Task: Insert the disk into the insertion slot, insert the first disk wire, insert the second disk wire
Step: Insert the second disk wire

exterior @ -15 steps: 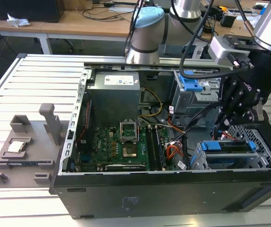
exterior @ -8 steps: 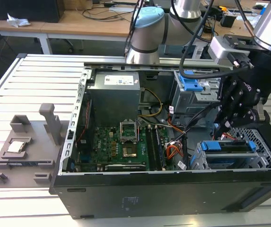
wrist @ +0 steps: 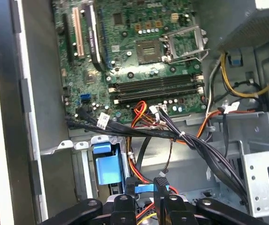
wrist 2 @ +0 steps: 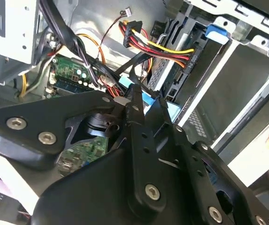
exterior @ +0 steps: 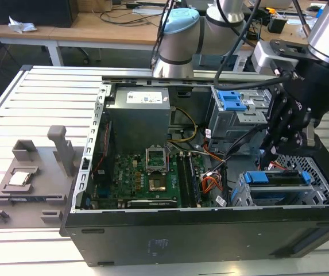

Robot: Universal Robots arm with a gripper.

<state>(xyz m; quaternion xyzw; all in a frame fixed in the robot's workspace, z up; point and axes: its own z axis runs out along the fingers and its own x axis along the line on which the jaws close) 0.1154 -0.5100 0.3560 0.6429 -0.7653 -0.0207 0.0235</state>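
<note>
Case: one open black computer case point(exterior: 210, 230) lying on its side on a slatted tabletop point(exterior: 32, 98), its inside facing up.
Disk: one, framed in blue, point(exterior: 279, 178) seated in the insertion slot point(exterior: 242, 192) at the corner of the case on the exterior view's right; the first step looks done.
Second cage: one taller grey cage with a blue latch point(exterior: 233, 100), well apart from the slot.
Claw: black point(exterior: 273, 146), lowered inside the case just beside the disk's end. In both wrist views the fingertips point(wrist: 160, 187) are part open, with no plug between them.
Plug position: in the second wrist view it sits close to the disk's connector edge point(wrist 2: 172, 110); whether it is fully seated cannot be told.
Step in hand (judgement): inserting one disk wire, which of the two is unclear.
Doing it well (judgement): keep the plug square to the socket, push straight along the disk's length, and keep the loose red, yellow and black wire bundle point(wrist 2: 162, 44) from being trapped.
Other counts: one motherboard point(wrist: 134, 56); one grey parts holder point(exterior: 32, 178) on the tabletop beside the case.
</note>
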